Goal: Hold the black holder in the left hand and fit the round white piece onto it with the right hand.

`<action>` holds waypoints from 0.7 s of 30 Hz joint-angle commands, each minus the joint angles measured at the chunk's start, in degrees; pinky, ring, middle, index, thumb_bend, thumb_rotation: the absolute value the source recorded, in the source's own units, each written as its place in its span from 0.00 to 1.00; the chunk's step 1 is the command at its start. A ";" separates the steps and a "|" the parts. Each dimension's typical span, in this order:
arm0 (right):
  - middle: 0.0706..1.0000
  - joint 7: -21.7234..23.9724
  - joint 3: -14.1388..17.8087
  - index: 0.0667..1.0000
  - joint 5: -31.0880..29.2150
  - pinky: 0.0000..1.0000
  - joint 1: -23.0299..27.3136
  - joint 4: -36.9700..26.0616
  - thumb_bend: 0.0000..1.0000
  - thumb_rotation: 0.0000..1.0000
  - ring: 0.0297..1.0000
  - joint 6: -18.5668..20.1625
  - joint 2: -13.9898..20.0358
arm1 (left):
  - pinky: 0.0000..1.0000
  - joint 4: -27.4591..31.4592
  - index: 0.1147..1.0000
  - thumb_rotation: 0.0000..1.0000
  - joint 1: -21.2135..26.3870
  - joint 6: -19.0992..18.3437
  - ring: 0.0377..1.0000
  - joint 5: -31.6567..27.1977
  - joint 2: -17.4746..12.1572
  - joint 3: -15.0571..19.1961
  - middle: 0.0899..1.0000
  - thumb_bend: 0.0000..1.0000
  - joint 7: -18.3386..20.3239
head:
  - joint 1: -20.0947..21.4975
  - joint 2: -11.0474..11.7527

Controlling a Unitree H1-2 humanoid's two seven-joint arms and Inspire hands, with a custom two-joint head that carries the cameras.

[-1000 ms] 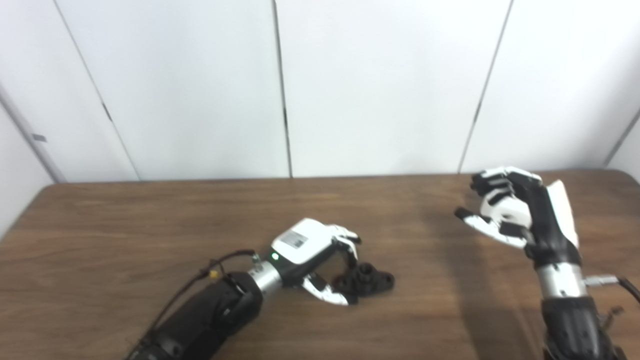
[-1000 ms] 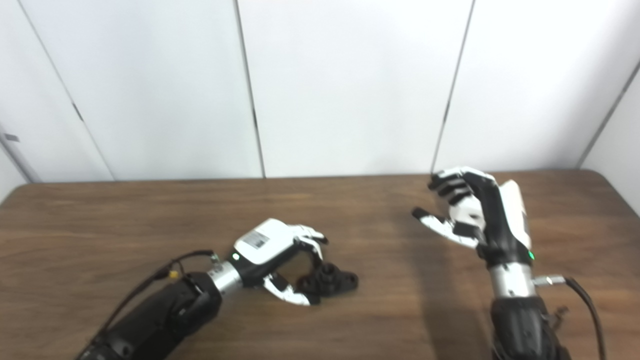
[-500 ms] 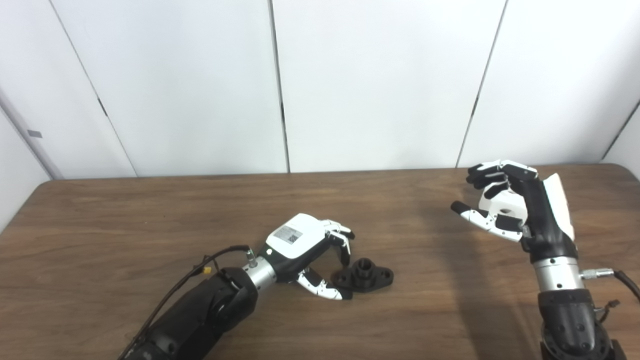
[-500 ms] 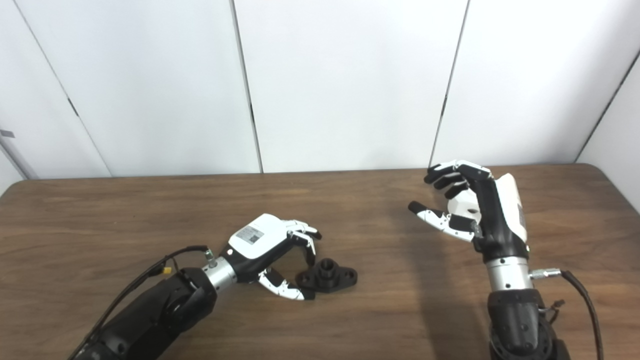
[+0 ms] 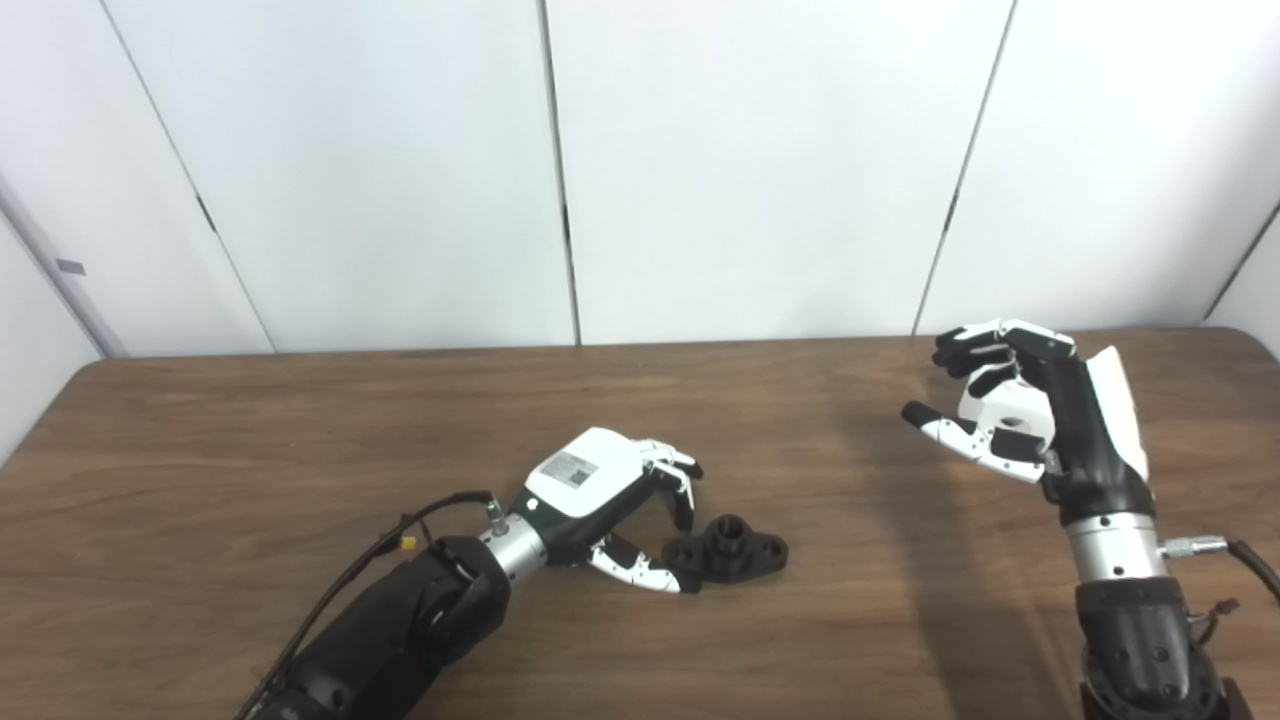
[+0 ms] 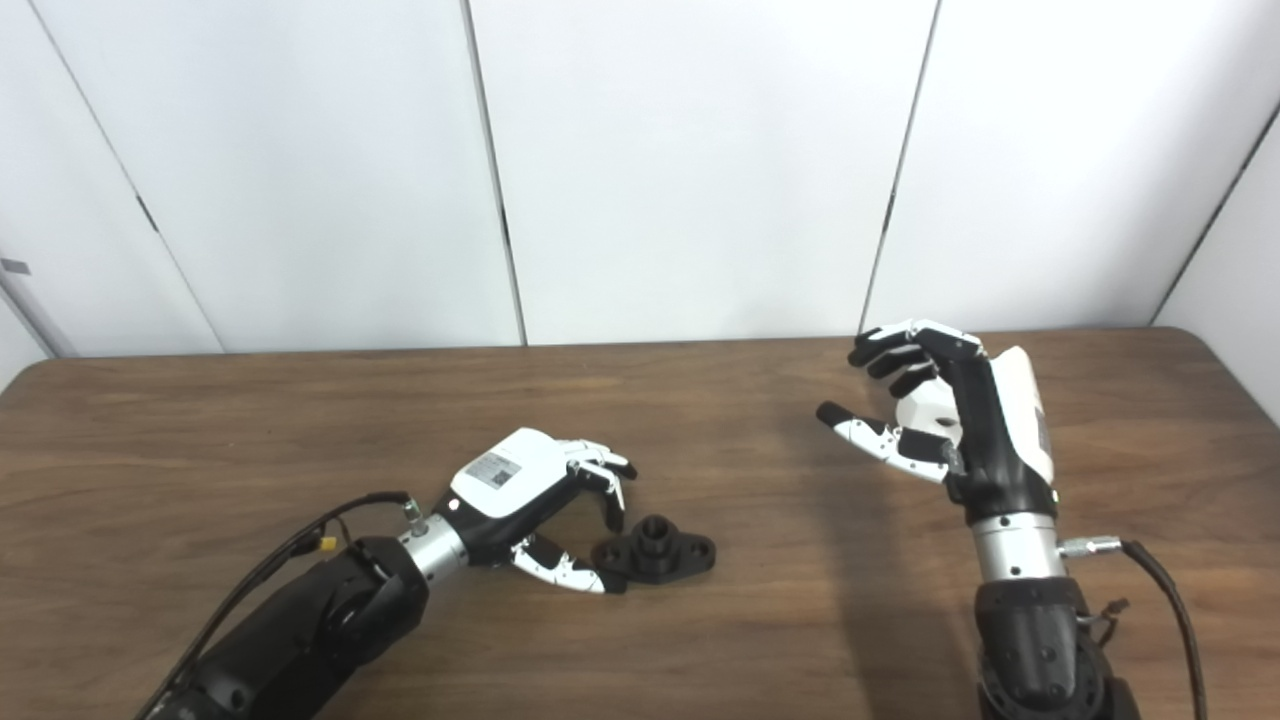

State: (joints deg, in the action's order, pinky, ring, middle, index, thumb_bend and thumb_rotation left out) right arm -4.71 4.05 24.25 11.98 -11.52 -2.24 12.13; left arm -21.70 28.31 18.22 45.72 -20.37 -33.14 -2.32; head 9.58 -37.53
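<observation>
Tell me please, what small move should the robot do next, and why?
Probably close the left hand on the black holder. The holder lies flat on the table, the hand's open fingers are beside it, not gripping. The right hand, raised, does not hold the round white piece yet.

black holder (image 6: 655, 555) on table (image 6: 200, 440) (left hand (image 6: 525, 500) beside), right hand (image 6: 945, 420) raised
</observation>
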 commanded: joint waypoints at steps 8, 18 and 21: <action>0.59 -1.05 0.29 0.46 0.06 0.43 2.31 -1.47 0.50 0.15 0.53 -0.65 0.14 | 0.72 -5.19 0.41 0.07 -3.80 -4.34 0.82 2.59 -4.85 -0.53 0.78 0.53 5.70 | 0.00 -0.13; 0.60 -1.02 0.38 0.46 0.06 0.43 2.33 -1.64 0.50 0.15 0.53 -0.43 0.15 | 0.70 -5.46 0.41 0.07 -3.66 -3.43 0.82 2.09 -4.84 -0.82 0.79 0.52 5.72 | 0.19 -0.17; 0.59 -0.92 0.58 0.46 -0.31 0.43 2.33 -1.71 0.50 0.15 0.53 -0.28 0.20 | 0.71 -4.70 0.41 0.07 -3.83 -3.74 0.82 1.85 -4.85 -0.86 0.79 0.53 6.38 | 0.25 -0.27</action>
State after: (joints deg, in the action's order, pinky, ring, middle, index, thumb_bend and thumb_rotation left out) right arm -4.72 4.09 24.24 11.98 -11.52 -2.20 12.08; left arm -21.80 28.26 18.34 44.94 -20.44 -33.13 -2.32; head 9.76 -37.71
